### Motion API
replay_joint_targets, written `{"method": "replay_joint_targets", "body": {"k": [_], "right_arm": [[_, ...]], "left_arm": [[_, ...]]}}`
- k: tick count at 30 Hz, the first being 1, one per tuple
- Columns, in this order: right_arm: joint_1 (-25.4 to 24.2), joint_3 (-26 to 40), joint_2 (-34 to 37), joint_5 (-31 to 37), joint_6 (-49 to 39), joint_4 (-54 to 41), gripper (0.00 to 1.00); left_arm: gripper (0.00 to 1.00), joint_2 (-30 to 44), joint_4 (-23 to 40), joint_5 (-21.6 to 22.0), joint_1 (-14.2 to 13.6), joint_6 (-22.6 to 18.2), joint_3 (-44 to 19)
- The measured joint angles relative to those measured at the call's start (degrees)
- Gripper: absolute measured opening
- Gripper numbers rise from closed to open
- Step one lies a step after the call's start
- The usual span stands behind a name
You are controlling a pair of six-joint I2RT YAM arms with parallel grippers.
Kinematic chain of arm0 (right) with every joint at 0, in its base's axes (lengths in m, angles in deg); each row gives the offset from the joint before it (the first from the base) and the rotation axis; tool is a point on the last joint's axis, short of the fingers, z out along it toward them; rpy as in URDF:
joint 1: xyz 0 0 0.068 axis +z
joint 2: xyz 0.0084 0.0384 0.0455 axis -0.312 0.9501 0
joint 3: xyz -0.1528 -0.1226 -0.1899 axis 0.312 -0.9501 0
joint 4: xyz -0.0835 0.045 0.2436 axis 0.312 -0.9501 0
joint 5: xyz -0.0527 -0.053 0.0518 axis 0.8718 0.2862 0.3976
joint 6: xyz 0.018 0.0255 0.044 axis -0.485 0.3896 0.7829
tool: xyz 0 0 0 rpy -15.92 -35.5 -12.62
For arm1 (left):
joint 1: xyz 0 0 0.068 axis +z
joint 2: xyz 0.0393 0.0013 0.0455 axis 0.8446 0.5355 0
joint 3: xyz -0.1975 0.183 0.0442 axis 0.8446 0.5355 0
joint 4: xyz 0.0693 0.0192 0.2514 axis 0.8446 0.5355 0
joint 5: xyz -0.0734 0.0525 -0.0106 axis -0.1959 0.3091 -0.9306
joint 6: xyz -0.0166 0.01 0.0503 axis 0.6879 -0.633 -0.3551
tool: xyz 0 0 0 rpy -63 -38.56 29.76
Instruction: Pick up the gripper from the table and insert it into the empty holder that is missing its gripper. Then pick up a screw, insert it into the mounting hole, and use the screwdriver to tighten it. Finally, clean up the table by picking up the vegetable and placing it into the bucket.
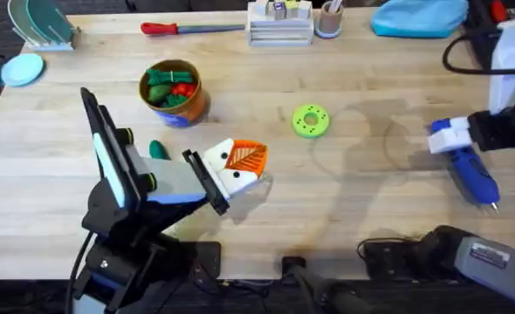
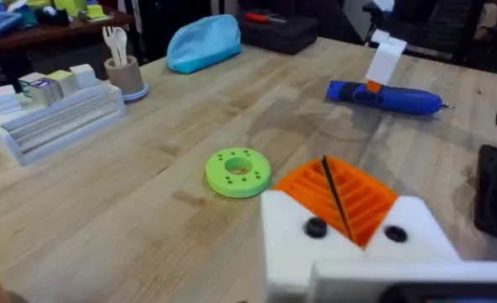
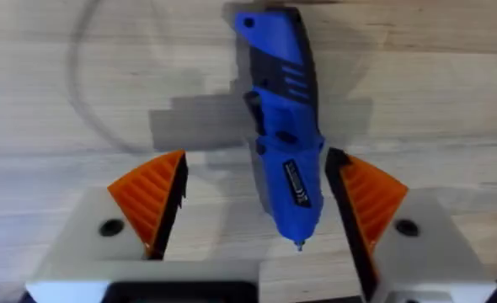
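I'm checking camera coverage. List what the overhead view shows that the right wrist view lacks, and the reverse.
Overhead alone: the bucket holding toy vegetables, a dark-green vegetable on the table beside the left arm, the green disc, the red-handled screwdriver and the left gripper. Right wrist alone: its own orange pads spread on either side of the tool, not touching it. Both: the blue screwdriver lying on the table.

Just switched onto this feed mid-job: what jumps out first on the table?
The right gripper, jaws open, sits over the bright-blue screwdriver lying at the table's right side. Left of centre, the left gripper shows orange pads on white mounts, with the green disc just beyond. Behind the left arm stands the bucket, holding green and red toys.
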Motion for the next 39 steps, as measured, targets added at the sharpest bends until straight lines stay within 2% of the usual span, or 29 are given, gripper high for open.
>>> {"method": "replay_joint_targets", "body": {"k": [10,18,24,35,39], "right_arm": [[-1.64,0.00,9.83,0.63,-9.82,7.85,0.995],[-2.02,0.32,17.70,0.16,-11.55,13.24,0.994],[-2.00,1.05,19.11,-0.80,-12.52,14.03,0.992],[-1.99,1.05,19.41,-2.12,-12.95,12.89,0.755],[-1.91,1.05,19.45,-2.25,-12.93,12.51,0.738]], "left_arm": [[0.005,0.00,0.02,-0.01,0.00,-0.02,0.01],[0.005,0.01,0.02,-0.02,0.00,-0.02,0.00],[0.005,0.01,0.02,-0.02,0.00,-0.02,0.01],[0.005,0.00,0.02,0.00,0.00,-0.02,0.02],[0.005,0.00,0.02,-0.01,0.00,-0.04,0.01]]}}
